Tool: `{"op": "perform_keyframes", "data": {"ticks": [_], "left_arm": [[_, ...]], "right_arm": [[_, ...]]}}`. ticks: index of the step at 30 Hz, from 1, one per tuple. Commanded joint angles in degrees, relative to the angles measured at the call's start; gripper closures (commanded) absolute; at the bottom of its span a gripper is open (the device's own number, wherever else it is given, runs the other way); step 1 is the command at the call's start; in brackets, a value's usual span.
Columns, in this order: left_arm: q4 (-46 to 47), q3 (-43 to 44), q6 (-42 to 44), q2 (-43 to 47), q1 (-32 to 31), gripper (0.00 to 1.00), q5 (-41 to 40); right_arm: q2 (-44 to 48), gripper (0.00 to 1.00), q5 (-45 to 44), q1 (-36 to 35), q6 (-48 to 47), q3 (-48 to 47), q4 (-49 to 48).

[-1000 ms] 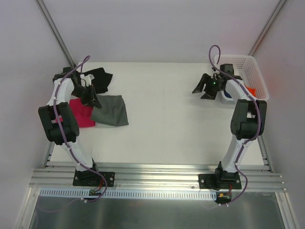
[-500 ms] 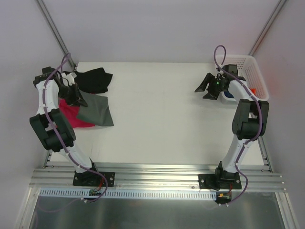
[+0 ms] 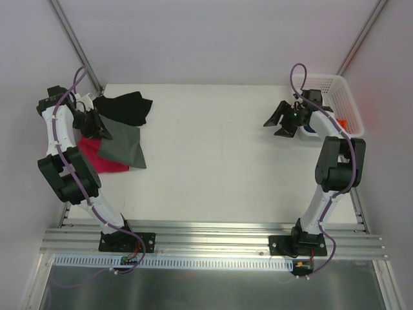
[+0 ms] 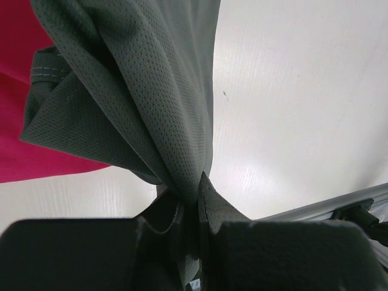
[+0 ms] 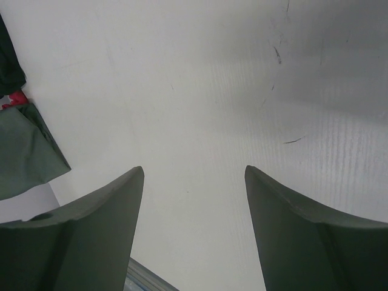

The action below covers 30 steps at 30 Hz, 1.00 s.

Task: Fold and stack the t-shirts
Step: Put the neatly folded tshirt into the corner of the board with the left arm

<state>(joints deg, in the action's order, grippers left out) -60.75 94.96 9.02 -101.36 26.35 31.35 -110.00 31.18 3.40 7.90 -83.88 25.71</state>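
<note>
Sliding leftward over the last second, the dark grey t-shirt (image 3: 124, 146) is riding onto the magenta t-shirt (image 3: 103, 163) below the left gripper (image 4: 193, 189), which is clamping a bunched fold at its tips. That bunching is risking a crumpled landing, or a magenta shirt dragged askew beneath. The right gripper (image 5: 194, 200) is hovering far off, jaws apart and empty, so nothing is steadying the cloth.
</note>
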Motion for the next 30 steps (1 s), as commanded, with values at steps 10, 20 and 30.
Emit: {"op": "perform_keyframes", "data": {"ticks": [10,20,30], "left_arm": [[-1.83,4.80,0.56,0.29,1.95,1.00,-0.41],[-5.25,4.88,2.32,1.43,2.04,1.00,-2.61],[-5.25,4.53,1.88,2.92,2.92,1.00,-6.30]], "right_arm": [[3.74,0.29,1.52,0.12,1.41,0.03,-1.72],[3.65,0.29,1.87,0.12,2.20,-0.06,-2.33],[4.00,0.28,2.22,0.12,2.38,0.11,-2.60]]}}
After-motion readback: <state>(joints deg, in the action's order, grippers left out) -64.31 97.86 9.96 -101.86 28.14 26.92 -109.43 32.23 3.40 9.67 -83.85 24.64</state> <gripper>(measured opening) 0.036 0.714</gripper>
